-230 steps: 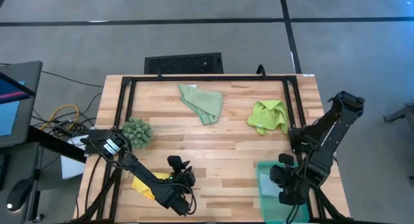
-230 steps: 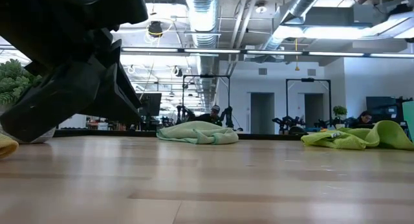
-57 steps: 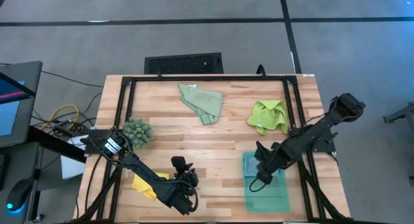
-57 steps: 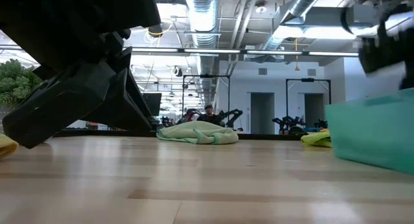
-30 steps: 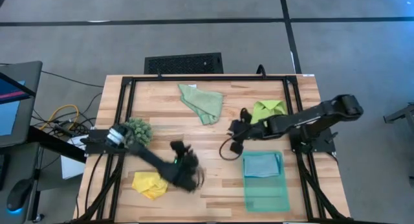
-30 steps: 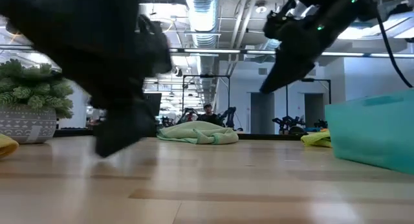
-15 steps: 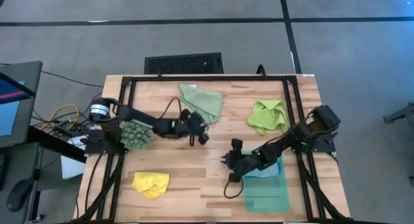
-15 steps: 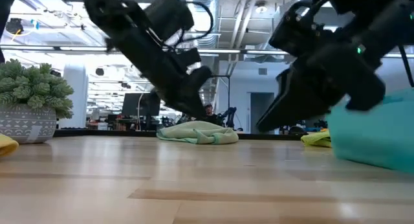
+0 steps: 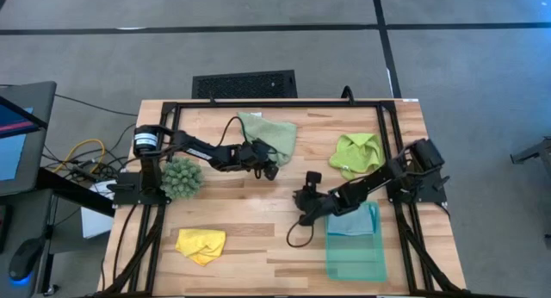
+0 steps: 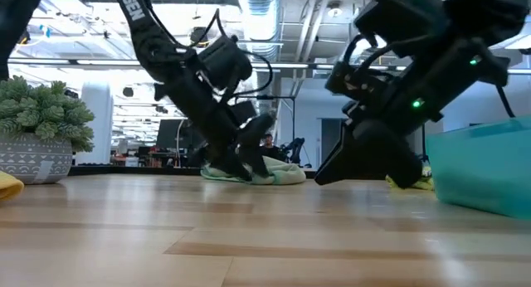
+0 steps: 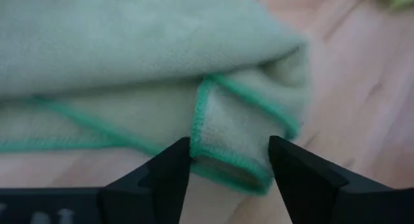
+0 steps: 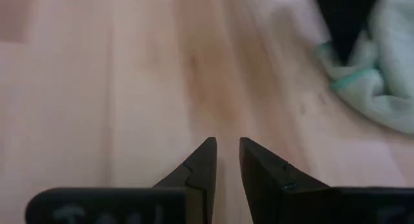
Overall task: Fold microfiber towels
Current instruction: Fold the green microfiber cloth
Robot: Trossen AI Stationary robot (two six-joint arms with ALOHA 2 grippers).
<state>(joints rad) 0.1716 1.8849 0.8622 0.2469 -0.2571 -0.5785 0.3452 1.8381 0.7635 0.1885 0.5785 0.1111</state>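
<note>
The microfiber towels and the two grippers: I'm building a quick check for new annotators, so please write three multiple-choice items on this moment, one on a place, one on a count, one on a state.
1. Where does the light blue towel lie?
A. in the teal tray
B. beside the potted plant
C. on the floor

2. How many towels show in the high view?
A. two
B. three
C. four

3. How do the left gripper's fingers stand?
A. shut on the yellow towel
B. apart, either side of a folded corner of the pale sage towel
C. shut on bare wood

Answers:
1 A, it lies at the far end of the tray.
2 C: light blue, pale sage, lime green towel and yellow towel.
3 B, the left wrist view shows the green-hemmed corner between the spread fingers.

The right gripper hangs over bare wood.
</note>
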